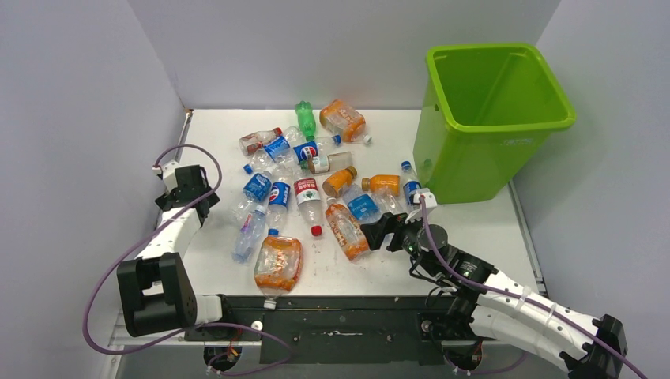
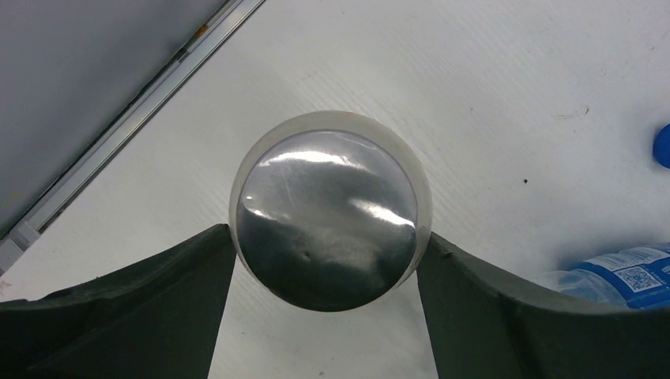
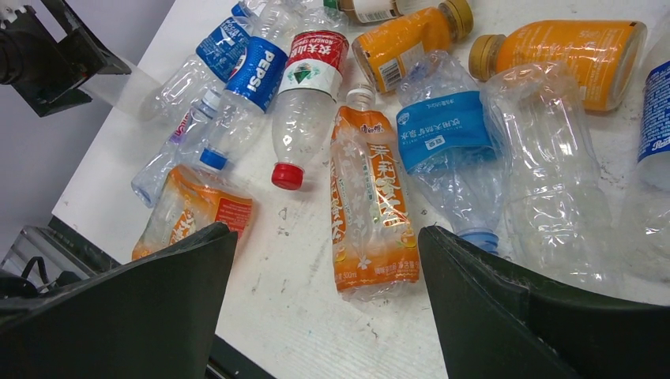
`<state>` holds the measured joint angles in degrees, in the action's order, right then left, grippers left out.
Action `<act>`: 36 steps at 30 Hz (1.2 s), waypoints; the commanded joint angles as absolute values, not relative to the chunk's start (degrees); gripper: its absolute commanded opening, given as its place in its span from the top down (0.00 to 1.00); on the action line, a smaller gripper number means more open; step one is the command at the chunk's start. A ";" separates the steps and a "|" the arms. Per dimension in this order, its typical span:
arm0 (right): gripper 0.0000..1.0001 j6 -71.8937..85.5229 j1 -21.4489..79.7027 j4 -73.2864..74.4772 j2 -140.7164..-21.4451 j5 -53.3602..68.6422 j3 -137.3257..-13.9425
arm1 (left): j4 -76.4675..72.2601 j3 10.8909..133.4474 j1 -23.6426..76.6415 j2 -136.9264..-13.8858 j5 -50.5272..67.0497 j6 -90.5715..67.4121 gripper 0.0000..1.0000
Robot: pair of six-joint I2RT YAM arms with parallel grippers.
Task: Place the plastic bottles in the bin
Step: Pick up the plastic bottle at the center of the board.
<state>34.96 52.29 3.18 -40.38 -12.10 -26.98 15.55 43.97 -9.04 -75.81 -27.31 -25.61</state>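
Left gripper [image 2: 325,237] is pressed onto a clear bottle [image 2: 328,197] seen end-on, with both dark fingers touching its round translucent rim; shiny crinkled plastic is shown inside the circle. Right gripper [image 3: 328,233] is spread wide with nothing gripped and is held well above the near edge of the pile. Plastic bottles [image 1: 316,185] are scattered flat on the middle of the table [image 1: 490,229], left of the bin [image 1: 462,158]. "PEPSI" is read in white on the blue label of a Pepsi bottle [image 3: 259,73]. Beside it, a red-capped bottle [image 3: 304,110] is wrapped in a red-and-white label with Chinese characters and a green mark. A flattened orange-label bottle [image 3: 371,213], with Chinese lettering down its length, is laid just ahead of the right gripper. A crumpled light-blue-label bottle [image 3: 442,130] is laid against its right side, its print in white Chinese characters. Two orange-tinted bottles [image 3: 407,39] with tan caps are placed farther back. A green bottle [image 1: 305,118] is laid at the far side. A QR code is made out on a blue-label bottle [image 2: 628,276] in the left wrist view. The bin is moulded in glossy lime-green plastic, rectangular, tapered, with a rolled rim. It is stood upright at the far right corner; the small print on its wall cannot be read. The table is white, matte and lightly scuffed, and is edged by a metal rail [image 2: 118,134]. Pale grey walls [image 1: 79,95] are set on three sides.
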 commanded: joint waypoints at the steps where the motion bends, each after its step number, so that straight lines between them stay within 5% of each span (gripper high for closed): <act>1: 0.11 34.45 52.69 2.69 -38.90 -12.79 -29.04 | 10.68 43.34 -10.04 -75.92 -25.01 -26.53 0.24; 8: 0.11 35.26 52.80 2.64 -38.79 -12.22 -29.07 | 9.09 41.55 -9.95 -72.86 -23.02 -27.03 0.61; 15: 0.11 34.66 52.87 3.47 -39.80 -11.82 -30.72 | 9.29 42.76 -7.86 -62.32 -17.99 -28.23 0.79; 30: 0.08 19.06 52.98 8.96 -40.76 0.88 -42.95 | -13.15 50.78 14.86 -56.66 47.44 -29.41 0.83; 36: 0.07 20.33 53.00 8.27 -37.56 10.04 -44.08 | -30.17 43.78 21.97 -55.84 57.64 -35.74 0.82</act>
<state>21.12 52.60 8.80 -38.85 2.17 -40.84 -13.58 47.51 18.24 -56.47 44.14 -30.41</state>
